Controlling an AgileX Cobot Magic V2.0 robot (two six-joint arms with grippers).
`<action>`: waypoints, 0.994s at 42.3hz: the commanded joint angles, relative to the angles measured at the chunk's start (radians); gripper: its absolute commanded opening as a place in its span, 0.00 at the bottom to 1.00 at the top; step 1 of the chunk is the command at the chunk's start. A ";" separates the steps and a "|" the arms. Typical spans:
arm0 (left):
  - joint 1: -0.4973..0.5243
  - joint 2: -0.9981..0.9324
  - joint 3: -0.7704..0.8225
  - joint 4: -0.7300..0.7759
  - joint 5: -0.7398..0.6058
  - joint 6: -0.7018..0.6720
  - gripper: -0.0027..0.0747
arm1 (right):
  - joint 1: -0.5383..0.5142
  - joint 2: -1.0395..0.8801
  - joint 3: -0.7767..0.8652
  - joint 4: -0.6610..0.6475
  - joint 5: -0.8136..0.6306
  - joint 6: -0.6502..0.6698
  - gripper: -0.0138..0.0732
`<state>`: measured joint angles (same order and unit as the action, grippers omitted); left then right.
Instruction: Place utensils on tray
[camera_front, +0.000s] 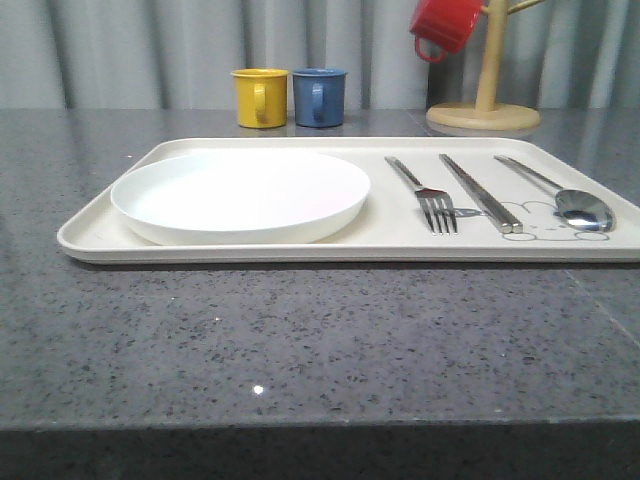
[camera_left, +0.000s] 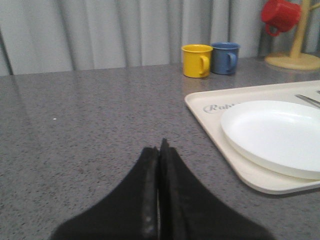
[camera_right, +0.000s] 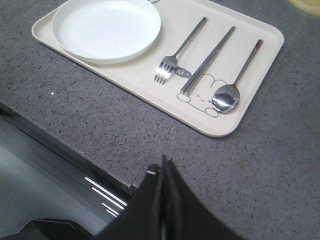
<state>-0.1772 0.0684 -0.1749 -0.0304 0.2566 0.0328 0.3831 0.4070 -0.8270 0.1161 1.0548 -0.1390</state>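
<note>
On the tray (camera_left: 206, 116), script reads "Rab"; both arms' jaws are clenched, empty.

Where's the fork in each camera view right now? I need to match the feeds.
Front view: fork lies on the tray, right of the plate, left of the chopsticks.
Left wrist view: I can't pick out the fork; a sliver of metal at the frame edge can't be identified.
Right wrist view: fork lies between plate and chopsticks, tines toward the table's near edge.
Shared landmark: the plate.
</note>
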 joint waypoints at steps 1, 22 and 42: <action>0.055 -0.039 0.069 -0.015 -0.215 -0.003 0.01 | -0.002 0.008 -0.022 0.000 -0.066 -0.002 0.02; 0.126 -0.094 0.190 0.010 -0.313 -0.003 0.01 | -0.002 0.008 -0.022 0.000 -0.066 -0.002 0.02; 0.130 -0.094 0.190 0.010 -0.313 -0.003 0.01 | -0.002 0.008 -0.022 0.000 -0.066 -0.002 0.02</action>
<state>-0.0529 -0.0051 0.0017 -0.0218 0.0227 0.0328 0.3831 0.4070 -0.8270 0.1161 1.0548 -0.1390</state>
